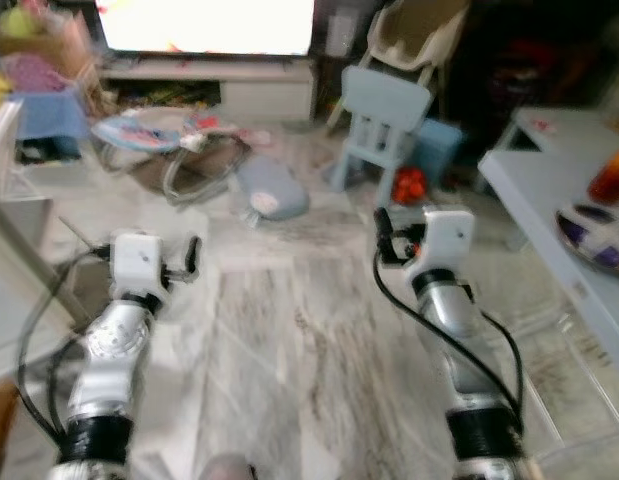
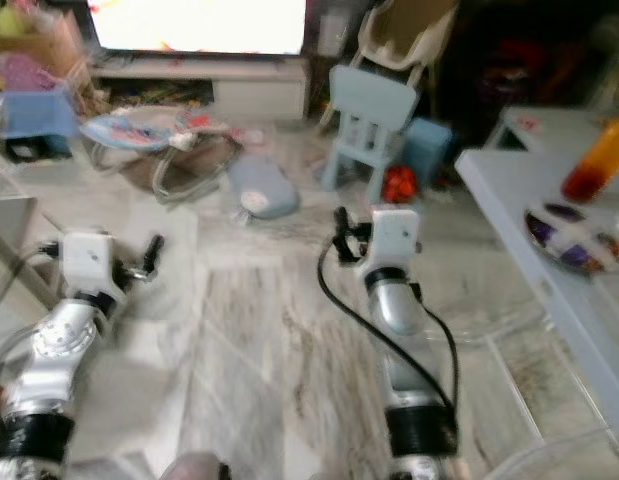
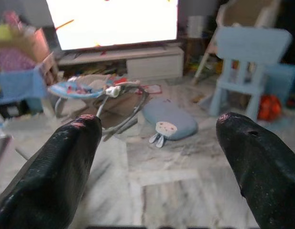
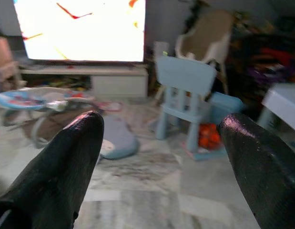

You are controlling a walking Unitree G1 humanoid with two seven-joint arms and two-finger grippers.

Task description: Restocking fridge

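Both silver arms raised forward over a pale grey-veined marble floor (image 1: pixel 319 350), head views blurred. Left hand (image 3: pixel 157 138) spread wide, black fingers (image 3: pixel 66 157) far apart, nothing between them. Right hand (image 4: pixel 161 143) likewise spread wide and holding nothing, black fingers (image 4: pixel 252 152) framing open floor.

Straight ahead, across the room: a bright glowing television screen (image 1: pixel 204 25) above a low white media cabinet (image 1: pixel 239 85). Just in front of that, a baby bouncer seat with patterned blue fabric and a bent metal frame (image 3: pixel 97 95) resting on the floor, and beside it a blue-grey cushion with a small rabbit face (image 3: pixel 168 119), lying flat. Right of the cushion, a pale blue plastic child's chair (image 4: pixel 185 95) standing upright, with a beige high chair (image 4: pixel 204 40) behind it and an orange-red toy (image 4: pixel 209 136) on the floor near its legs, next to a light blue box (image 4: pixel 226 107).

At the far right, a white tabletop (image 2: pixel 529 210) carrying an orange bottle with a red base (image 2: pixel 599 160), tilted, and near it a round plate with purple and white contents (image 2: pixel 574 240), too blurred to identify. At the far left, a light blue small table (image 1: pixel 49 110) with colourful toys piled behind it.

No fridge or stock items made out with certainty; the bottle and plate on the tabletop well apart from both hands.
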